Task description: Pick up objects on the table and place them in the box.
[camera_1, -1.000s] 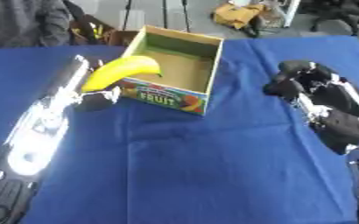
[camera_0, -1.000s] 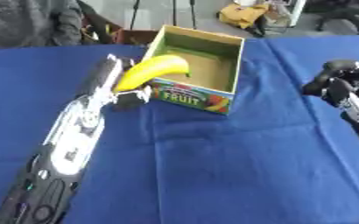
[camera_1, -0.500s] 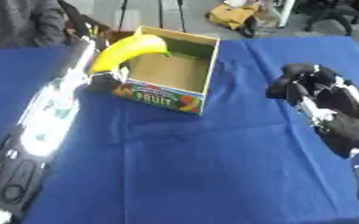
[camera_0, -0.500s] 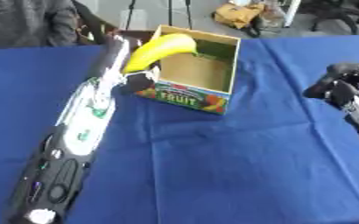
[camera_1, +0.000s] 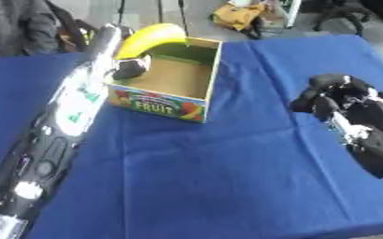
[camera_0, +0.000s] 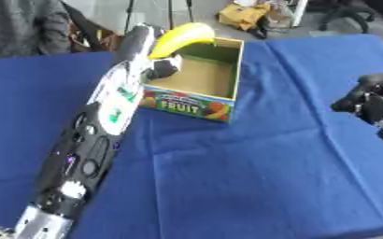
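Note:
A yellow banana hangs over the left rim of the open cardboard fruit box, which stands at the far middle of the blue table. My left hand is shut on the banana from below, its arm stretching up from the lower left. The box's brown floor shows with nothing lying in it. At the right side of the table my right hand hovers with its fingers curled and nothing in them.
A blue cloth covers the table. A person in grey sits past the far left edge. Beyond the table lie a yellow bag on the floor and chair legs.
My left hand has carried the banana farther from me and higher, from beside the box's front left corner to above its left rim. The camera view has shifted. My right hand stays where it was.

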